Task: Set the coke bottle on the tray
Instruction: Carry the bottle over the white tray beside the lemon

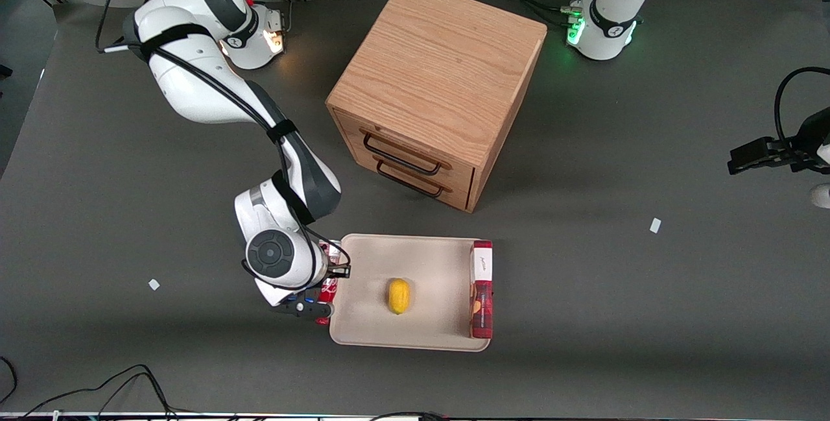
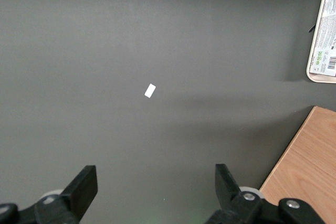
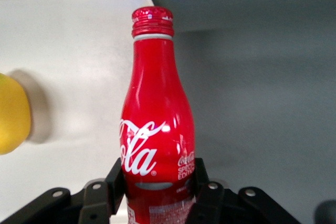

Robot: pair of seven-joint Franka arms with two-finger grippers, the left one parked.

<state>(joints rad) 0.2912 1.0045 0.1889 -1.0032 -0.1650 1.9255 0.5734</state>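
The coke bottle (image 3: 157, 119) is red with white script and a red cap. My right gripper (image 3: 157, 182) is shut on its lower body, one finger on each side. In the front view the gripper (image 1: 324, 288) is at the tray's edge toward the working arm's end, and the wrist hides most of the bottle (image 1: 327, 291). The bottle lies lengthwise over that rim of the cream tray (image 1: 363, 259), partly over the tray (image 3: 68, 40) and partly over the grey table. It does not touch the tray.
A yellow lemon-like fruit (image 1: 399, 296) lies mid-tray. A long red box (image 1: 482, 288) with a white end lies along the tray's edge toward the parked arm. The wooden drawer cabinet (image 1: 434, 84) stands farther from the camera than the tray. Small white scraps (image 1: 655, 226) (image 1: 154, 284) lie on the table.
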